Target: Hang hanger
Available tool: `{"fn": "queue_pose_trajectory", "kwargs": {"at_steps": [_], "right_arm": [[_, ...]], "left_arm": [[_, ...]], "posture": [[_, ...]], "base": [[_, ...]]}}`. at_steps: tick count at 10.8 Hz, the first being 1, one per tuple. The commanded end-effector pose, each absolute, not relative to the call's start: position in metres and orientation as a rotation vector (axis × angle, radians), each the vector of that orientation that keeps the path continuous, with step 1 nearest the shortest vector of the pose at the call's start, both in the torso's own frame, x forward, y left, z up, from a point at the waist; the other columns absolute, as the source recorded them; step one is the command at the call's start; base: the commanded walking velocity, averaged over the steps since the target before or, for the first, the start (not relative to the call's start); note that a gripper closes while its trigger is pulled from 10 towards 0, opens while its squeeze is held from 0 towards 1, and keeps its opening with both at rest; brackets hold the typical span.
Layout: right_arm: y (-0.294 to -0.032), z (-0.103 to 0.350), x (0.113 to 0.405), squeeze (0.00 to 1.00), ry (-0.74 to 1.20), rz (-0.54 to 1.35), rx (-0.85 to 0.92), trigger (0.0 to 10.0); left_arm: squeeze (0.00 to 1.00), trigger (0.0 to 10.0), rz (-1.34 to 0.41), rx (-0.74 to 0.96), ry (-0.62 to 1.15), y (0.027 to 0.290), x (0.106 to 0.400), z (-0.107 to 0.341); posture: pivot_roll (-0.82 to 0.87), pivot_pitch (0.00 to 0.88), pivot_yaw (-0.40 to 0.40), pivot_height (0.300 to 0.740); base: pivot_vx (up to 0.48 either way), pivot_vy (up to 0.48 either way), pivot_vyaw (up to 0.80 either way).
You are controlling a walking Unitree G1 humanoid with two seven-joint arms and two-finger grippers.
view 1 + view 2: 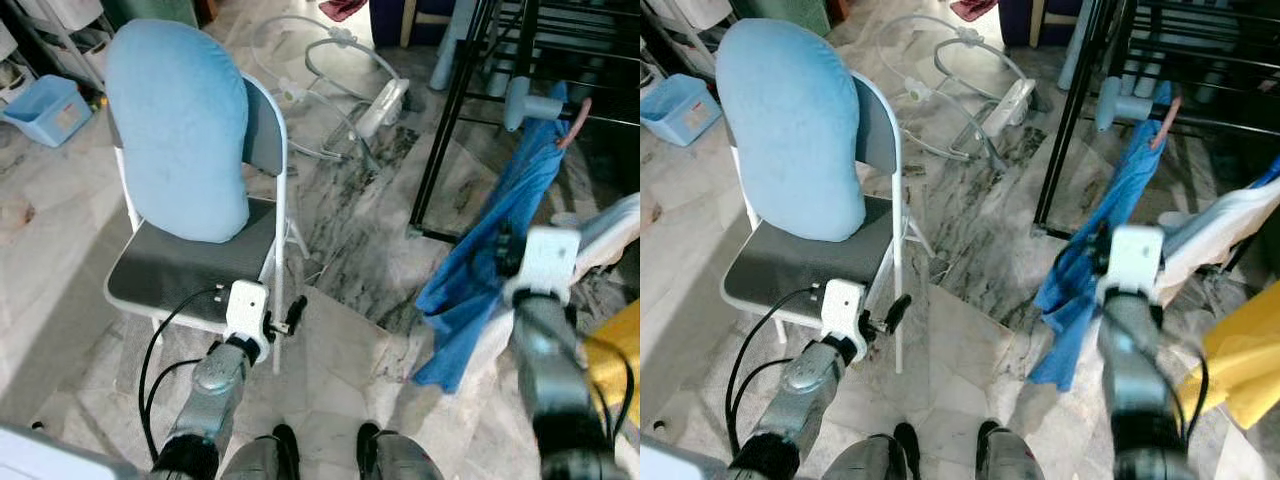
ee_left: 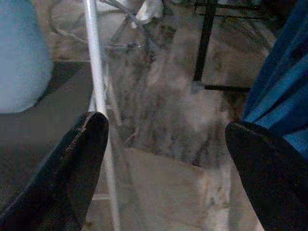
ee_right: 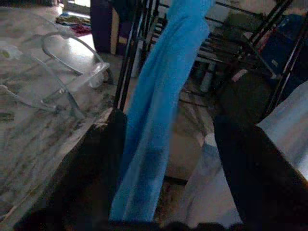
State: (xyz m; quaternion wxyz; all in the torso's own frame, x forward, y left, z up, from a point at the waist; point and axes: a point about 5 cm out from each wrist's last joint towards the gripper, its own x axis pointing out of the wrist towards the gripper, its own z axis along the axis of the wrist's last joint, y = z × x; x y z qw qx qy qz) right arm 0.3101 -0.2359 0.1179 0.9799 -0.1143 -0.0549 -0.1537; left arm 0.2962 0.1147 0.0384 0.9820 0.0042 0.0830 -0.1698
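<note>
A blue garment (image 1: pixel 500 230) hangs beside the black drying rack (image 1: pixel 455 110), with a pink hanger hook (image 1: pixel 577 118) showing at its top next to a pale blue tube (image 1: pixel 528 102). My right gripper (image 1: pixel 505 255) is raised against the garment's middle. In the right wrist view its fingers (image 3: pixel 103 159) stand apart, open, and the blue cloth (image 3: pixel 159 120) hangs in the gap just ahead; I cannot tell if they touch it. My left gripper (image 1: pixel 290 315) is open and holds nothing, low beside the chair's white leg (image 2: pixel 98 96).
A grey folding chair (image 1: pixel 185 265) with a light blue cushion (image 1: pixel 180 125) stands front left. White plastic frames (image 1: pixel 340 80) lie on the marble floor behind it. White cloth (image 1: pixel 615 235) and yellow cloth (image 1: pixel 615 360) are at the right. A blue basket (image 1: pixel 45 108) sits far left.
</note>
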Motion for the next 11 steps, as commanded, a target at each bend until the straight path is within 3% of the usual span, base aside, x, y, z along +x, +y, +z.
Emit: {"fn": "queue_pose_trajectory", "kwargs": {"at_steps": [1,7,11], "right_arm": [[-0.233,0.113,0.3,1.0,-0.096,-0.31,-0.24,10.0],[-0.193,0.041,0.258,1.0,0.136,-0.13,-0.179,10.0],[-0.187,-0.006,0.241,1.0,0.354,-0.077,-0.105,10.0]], "left_arm": [[0.0,10.0,-0.307,0.033,0.205,0.121,0.293,0.029],[0.0,10.0,-0.265,0.142,0.315,0.123,0.288,0.006],[0.0,10.0,-0.226,0.172,0.365,0.13,0.283,-0.004]], "posture": [[-0.14,0.192,0.076,0.74],[-0.17,0.126,0.066,0.74],[-0.16,0.117,0.062,0.74]], "base": [[0.0,0.0,0.0],[0.0,0.0,0.0],[-0.156,0.0,0.0]]}}
